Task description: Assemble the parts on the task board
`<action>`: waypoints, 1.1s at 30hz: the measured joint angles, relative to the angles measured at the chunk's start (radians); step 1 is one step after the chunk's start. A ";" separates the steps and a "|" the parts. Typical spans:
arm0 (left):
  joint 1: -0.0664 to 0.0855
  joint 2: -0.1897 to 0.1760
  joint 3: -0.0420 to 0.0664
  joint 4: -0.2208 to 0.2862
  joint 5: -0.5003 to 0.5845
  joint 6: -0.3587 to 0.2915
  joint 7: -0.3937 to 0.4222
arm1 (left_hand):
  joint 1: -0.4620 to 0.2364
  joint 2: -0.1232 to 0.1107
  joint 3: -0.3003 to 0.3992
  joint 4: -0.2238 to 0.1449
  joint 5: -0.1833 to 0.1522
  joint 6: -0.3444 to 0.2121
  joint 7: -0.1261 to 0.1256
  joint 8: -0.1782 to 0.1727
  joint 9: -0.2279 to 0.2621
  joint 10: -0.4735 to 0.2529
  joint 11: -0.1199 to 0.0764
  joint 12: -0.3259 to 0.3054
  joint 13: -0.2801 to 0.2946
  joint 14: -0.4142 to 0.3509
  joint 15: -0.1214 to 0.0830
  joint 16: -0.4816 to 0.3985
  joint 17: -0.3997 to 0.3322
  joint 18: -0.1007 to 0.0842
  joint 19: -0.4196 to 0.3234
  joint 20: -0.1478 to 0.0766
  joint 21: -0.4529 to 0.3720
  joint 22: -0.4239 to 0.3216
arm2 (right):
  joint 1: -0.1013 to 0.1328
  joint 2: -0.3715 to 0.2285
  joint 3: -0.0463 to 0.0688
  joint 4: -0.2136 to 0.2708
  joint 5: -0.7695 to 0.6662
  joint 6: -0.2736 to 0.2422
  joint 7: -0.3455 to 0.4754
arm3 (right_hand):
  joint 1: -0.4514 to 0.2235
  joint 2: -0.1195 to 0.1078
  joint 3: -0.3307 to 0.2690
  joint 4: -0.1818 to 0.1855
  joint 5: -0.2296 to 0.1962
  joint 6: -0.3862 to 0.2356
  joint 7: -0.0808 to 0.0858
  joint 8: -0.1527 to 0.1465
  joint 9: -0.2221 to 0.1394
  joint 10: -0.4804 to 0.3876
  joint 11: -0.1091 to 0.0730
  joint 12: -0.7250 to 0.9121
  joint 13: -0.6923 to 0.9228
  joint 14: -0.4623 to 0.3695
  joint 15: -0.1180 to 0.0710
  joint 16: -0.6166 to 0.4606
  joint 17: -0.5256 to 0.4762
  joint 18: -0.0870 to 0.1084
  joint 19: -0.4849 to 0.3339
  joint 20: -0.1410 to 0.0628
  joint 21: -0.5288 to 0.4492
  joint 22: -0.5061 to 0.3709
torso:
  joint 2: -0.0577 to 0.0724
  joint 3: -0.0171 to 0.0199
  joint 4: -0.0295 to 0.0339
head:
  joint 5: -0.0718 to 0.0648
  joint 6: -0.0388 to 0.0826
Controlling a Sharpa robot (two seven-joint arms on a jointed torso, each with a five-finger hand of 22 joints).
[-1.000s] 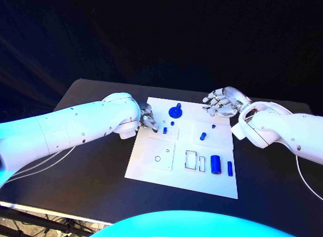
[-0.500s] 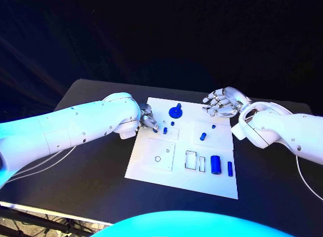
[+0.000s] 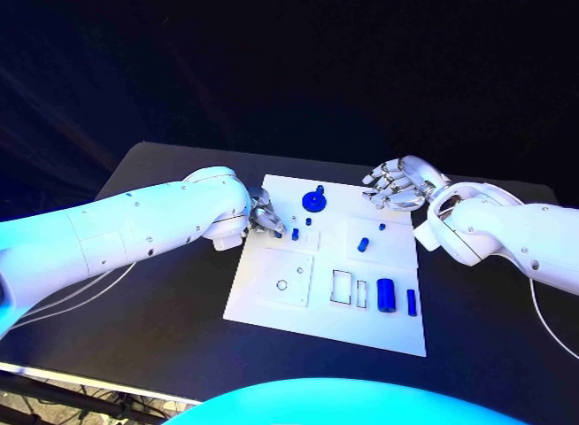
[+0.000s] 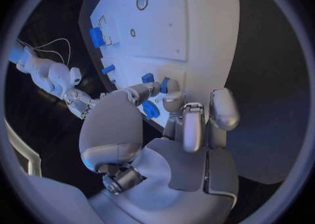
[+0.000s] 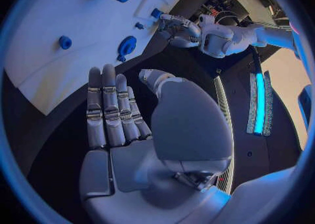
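Nearest us on the board (image 3: 289, 310), toward the table's (image 3: 150, 328) near edge, we see a large blue cylinder (image 3: 387, 295) lying flat with a thinner blue bar (image 3: 413, 302) just beside it on the right, and two empty rectangular slots to their left. A ring (image 3: 282, 285) sits in the square panel on the board's left half.

Farther in, a short blue peg (image 3: 365, 243) stands in the right panel, with a tiny blue piece (image 3: 382, 227) beyond it. Our left hand (image 3: 266, 217) reaches over the board's left edge; its fingers (image 4: 172, 99) are closed round a small blue part (image 4: 163, 85) at the panel there, pinching it between thumb and fingertip. Another blue part (image 3: 295, 234) stands just beside them.

Toward the far edge of the board lies a round blue knob (image 3: 314, 200). Our right hand (image 3: 394, 184) hovers off the board's far right corner, fingers straight and together, holding nothing.
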 measured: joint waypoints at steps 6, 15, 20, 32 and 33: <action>-0.001 0.002 0.000 -0.005 0.002 0.002 -0.001 | 0.000 0.000 -0.015 0.015 0.000 0.002 -0.002 0.000 -0.004 -0.004 0.004 -0.004 0.000 0.000 0.000 0.000 0.000 0.000 0.000 0.000 -0.004 0.000 | 0.000 0.000 0.000 0.001 0.000 0.000 0.000 | 0.000 0.000 0.000 0.000 0.000 0.000 0.000 0.000 0.000 0.000 0.000 0.000 -0.003 0.000 0.000 0.000 -0.001 0.000 0.000 0.000 0.000 -0.002 | 0.000 0.0001 0.0001 | 0.000 0.002; -0.001 0.004 0.000 -0.012 0.004 0.003 -0.001 | -0.007 -0.007 -0.061 0.044 0.000 -0.002 0.002 0.000 -0.012 -0.004 0.004 -0.004 0.004 0.000 0.000 0.000 0.001 0.000 0.000 0.000 -0.004 -0.001 | 0.000 -0.001 0.000 0.001 0.000 0.000 0.000 | -0.004 -0.004 0.000 0.000 0.000 -0.004 -0.004 0.000 0.000 0.000 0.000 -0.004 -0.006 -0.004 0.004 -0.006 -0.002 0.000 0.000 0.000 -0.004 -0.005 | 0.000 -0.0004 0.0000 | -0.001 0.005; -0.001 0.004 0.000 -0.015 0.004 0.003 -0.001 | -0.007 -0.007 -0.094 0.061 0.000 -0.002 0.002 0.000 -0.018 -0.004 0.004 -0.004 0.004 0.000 0.000 0.000 0.001 0.000 0.000 0.000 -0.004 -0.001 | 0.000 -0.001 0.000 0.001 0.000 0.000 0.000 | -0.004 -0.004 -0.003 -0.003 0.000 -0.004 -0.004 0.000 -0.001 0.000 0.000 -0.004 -0.010 -0.004 0.004 -0.012 -0.003 0.000 0.000 0.000 -0.004 -0.009 | 0.000 -0.0004 -0.0001 | -0.002 0.007; -0.001 0.003 0.000 -0.019 0.002 0.003 -0.001 | -0.005 -0.016 -0.190 0.110 -0.005 -0.002 0.001 0.000 -0.032 -0.004 0.004 -0.004 0.008 0.000 0.000 0.000 0.001 0.000 0.000 0.000 -0.008 -0.001 | 0.000 -0.002 0.000 0.001 0.000 0.000 0.000 | -0.004 -0.004 -0.003 -0.003 0.000 -0.004 -0.004 0.004 -0.001 0.000 0.000 -0.004 -0.013 -0.004 0.004 -0.012 -0.004 0.000 -0.004 0.004 -0.009 -0.011 | 0.000 -0.0003 0.0001 | -0.003 0.007; -0.001 0.003 0.000 -0.019 0.002 0.003 -0.001 | -0.002 -0.019 -0.196 0.112 -0.005 -0.002 0.001 0.000 -0.033 -0.004 0.004 -0.004 0.008 0.000 0.000 0.000 0.001 0.000 0.000 0.000 -0.008 -0.001 | 0.000 -0.002 0.000 0.001 0.000 0.000 0.000 | -0.004 -0.004 -0.003 -0.003 0.000 -0.004 -0.004 0.004 -0.001 0.000 0.000 -0.004 -0.013 -0.004 0.004 -0.012 -0.004 0.000 -0.004 0.004 -0.009 -0.011 | 0.000 -0.0003 0.0001 | -0.003 0.008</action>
